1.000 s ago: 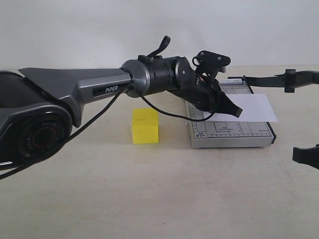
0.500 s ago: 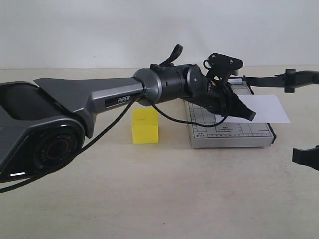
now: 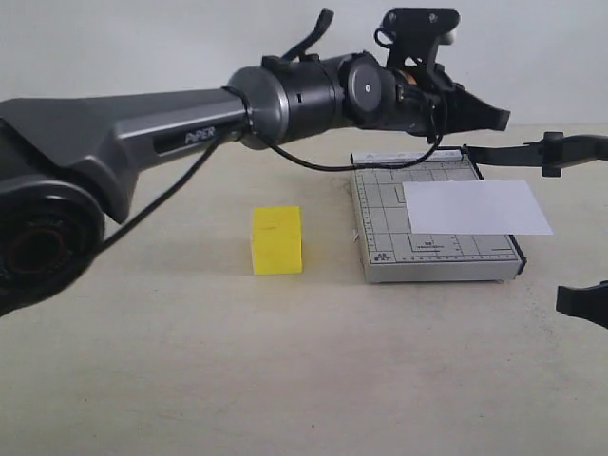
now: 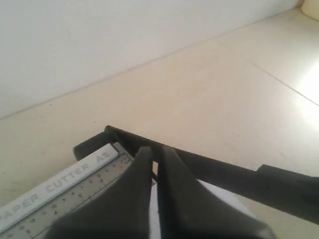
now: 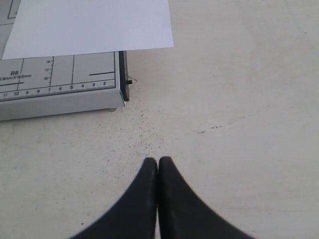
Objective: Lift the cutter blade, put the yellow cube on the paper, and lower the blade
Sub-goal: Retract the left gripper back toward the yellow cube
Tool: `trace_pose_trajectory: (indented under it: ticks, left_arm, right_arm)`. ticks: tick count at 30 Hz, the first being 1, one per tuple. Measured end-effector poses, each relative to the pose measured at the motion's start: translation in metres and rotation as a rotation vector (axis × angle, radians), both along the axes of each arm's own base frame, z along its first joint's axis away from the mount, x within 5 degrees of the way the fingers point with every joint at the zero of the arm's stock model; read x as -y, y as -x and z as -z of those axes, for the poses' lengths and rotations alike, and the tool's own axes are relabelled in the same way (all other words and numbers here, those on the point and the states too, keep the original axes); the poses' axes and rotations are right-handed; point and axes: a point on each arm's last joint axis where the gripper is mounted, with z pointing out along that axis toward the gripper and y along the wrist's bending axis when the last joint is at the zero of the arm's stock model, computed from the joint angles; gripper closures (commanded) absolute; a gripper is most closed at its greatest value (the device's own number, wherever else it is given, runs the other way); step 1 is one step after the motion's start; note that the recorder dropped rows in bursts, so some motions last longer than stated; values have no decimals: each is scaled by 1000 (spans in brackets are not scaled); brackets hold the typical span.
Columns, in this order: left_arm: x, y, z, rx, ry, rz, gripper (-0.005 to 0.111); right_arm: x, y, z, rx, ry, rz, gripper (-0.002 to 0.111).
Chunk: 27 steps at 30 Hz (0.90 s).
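Left gripper (image 3: 494, 116) higher, over flat white paper (image 3: 475, 207)

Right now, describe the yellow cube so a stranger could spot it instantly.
Find the grey gridded cutter base on the beige table. Left of it in the exterior view, apart, stands the yellow cube. Nothing else there is brightly coloured.

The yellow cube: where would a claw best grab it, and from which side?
By two opposite upright faces, coming straight down from above. The yellow cube sits flat on the table, apart from the cutter base, with room on each side. Its flat, parallel sides are therefore free to be pinched, and nothing stands over its top.
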Motion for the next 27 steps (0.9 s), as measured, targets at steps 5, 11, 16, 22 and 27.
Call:
trace_pose_trajectory:
  ticks: [5,11,16,22,27]
  left_arm:
    - [-43,4,-3,-52,-17,-116,102]
    - [-152,38,8,-177,55,-339,102]
    - [-216,85,11,-186,-21,-378,102]
    - [-232,100,1,-163,24,-431,102]
    - [-245,90,6,-162,70,-655,102]
  right_arm:
    - [0,0,-1,8,-2,5,108]
    - [2,1,-17,129,-9,27,108]
    - [2,5,-27,176,-20,26,108]
    - [0,9,-22,103,-35,4,108]
    - [-2,13,-17,36,-47,-15,108]
